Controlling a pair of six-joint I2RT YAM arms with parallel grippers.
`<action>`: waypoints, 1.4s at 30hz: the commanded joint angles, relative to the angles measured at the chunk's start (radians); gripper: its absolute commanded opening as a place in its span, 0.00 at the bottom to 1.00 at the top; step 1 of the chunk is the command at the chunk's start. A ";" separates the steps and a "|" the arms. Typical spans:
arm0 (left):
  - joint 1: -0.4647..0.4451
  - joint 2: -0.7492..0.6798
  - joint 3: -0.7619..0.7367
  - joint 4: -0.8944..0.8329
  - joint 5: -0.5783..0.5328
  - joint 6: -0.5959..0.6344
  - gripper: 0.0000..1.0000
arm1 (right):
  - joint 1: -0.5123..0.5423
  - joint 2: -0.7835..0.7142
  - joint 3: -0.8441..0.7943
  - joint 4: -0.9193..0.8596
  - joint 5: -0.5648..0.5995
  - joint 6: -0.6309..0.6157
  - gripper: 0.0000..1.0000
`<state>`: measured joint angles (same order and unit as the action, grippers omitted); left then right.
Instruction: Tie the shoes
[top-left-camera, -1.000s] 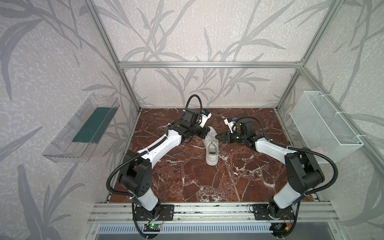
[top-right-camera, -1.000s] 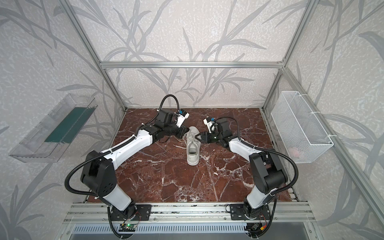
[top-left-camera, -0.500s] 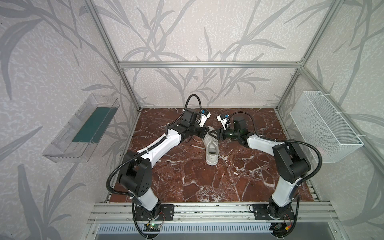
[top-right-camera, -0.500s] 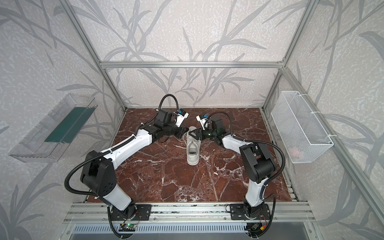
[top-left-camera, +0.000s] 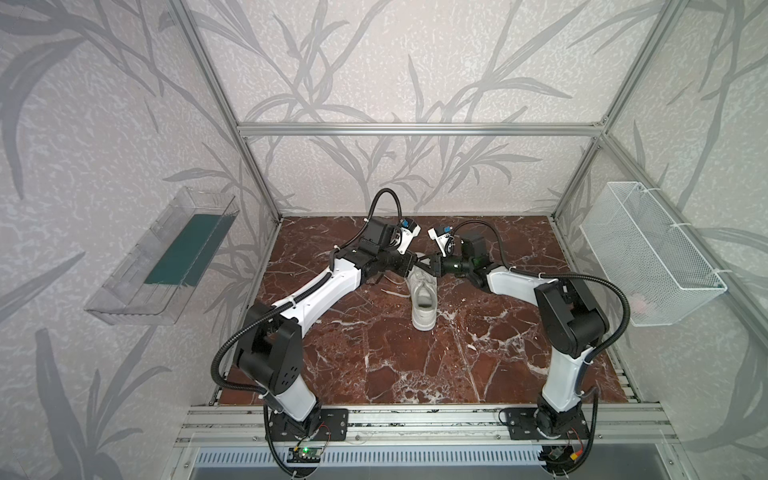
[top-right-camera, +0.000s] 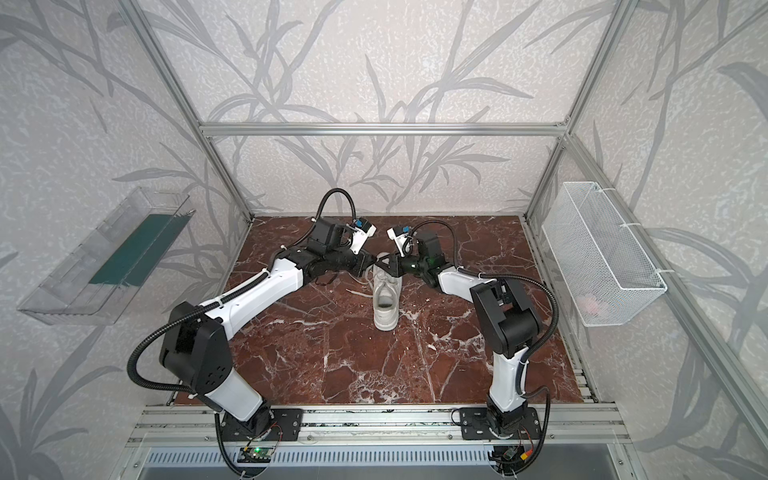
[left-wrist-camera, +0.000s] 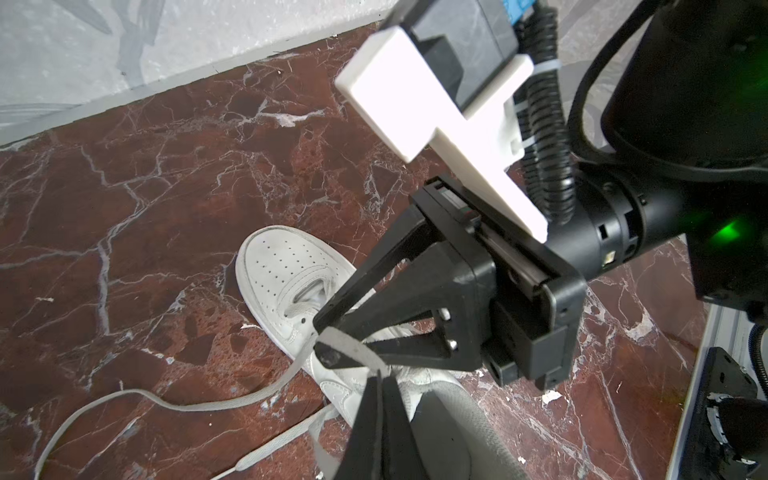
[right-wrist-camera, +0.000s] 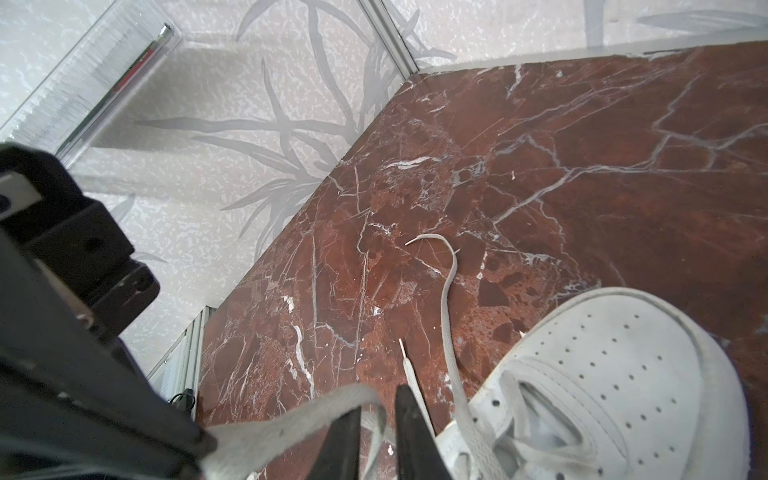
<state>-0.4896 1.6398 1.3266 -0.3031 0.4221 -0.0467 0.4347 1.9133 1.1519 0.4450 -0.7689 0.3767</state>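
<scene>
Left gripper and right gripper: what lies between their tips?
A short stretch of lace, from left gripper to right gripper, seen in the left wrist view.

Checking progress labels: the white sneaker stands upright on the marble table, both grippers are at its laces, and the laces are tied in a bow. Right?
No: the laces are not tied. The right wrist view shows their ends lying loose on the marble table beside the sneaker. The sneaker stands upright, with the left gripper and right gripper at its laces.
</scene>
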 joint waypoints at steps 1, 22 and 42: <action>0.010 -0.037 -0.001 -0.003 0.009 -0.017 0.00 | 0.004 0.017 0.007 0.066 -0.022 0.012 0.27; 0.023 -0.008 -0.095 0.039 0.053 -0.066 0.00 | -0.007 -0.069 -0.062 -0.042 0.185 -0.054 0.01; 0.006 0.136 -0.067 0.086 0.125 -0.143 0.00 | -0.024 -0.083 -0.030 -0.221 0.275 0.007 0.08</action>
<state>-0.4778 1.7699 1.2335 -0.2089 0.5228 -0.1638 0.4232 1.8580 1.0843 0.2569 -0.5369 0.3679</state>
